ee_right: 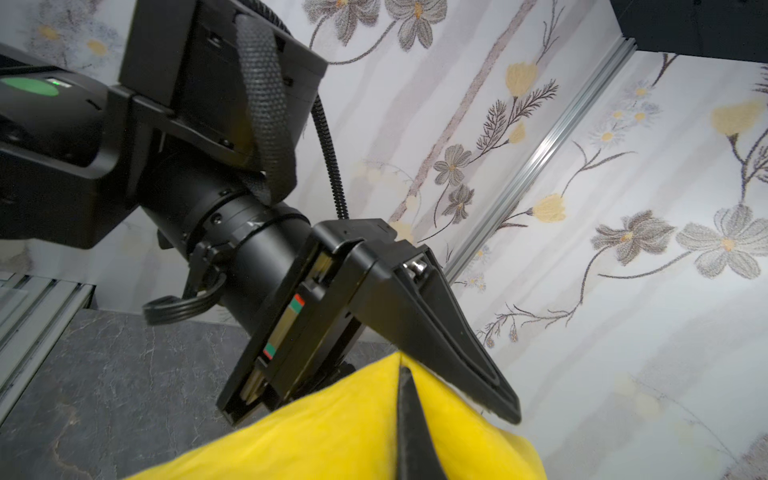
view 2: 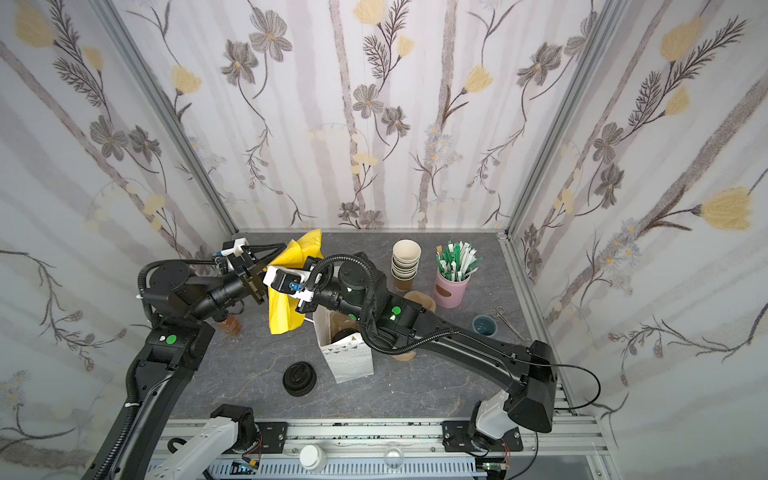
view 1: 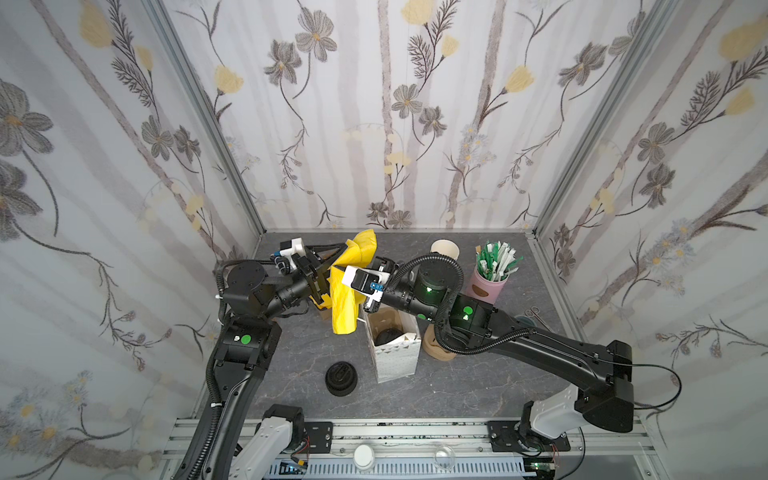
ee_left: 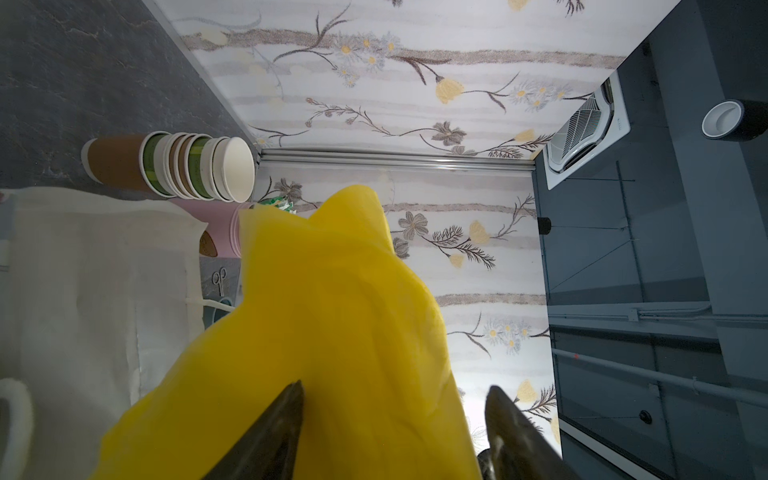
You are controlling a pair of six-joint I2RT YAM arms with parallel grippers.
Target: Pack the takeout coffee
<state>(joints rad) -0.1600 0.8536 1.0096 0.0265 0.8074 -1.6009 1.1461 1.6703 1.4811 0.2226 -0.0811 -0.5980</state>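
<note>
Inside the white bag [view 1: 395, 361], takeout coffee [view 1: 388, 336] sits below right fingers [ee_right: 409, 415] pinching yellow tissue [view 1: 343, 307], left fingers [ee_left: 270, 436] parted.

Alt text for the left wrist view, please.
A yellow sheet fills the middle, between the spread fingers of the left end effector. Behind it: a white bag, stacked cups, a pink holder and floral walls.

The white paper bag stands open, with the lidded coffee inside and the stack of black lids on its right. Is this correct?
Not quite. Both top views show the stack of black lids on the left of the white paper bag, not the right. The lidded coffee is inside.
</note>
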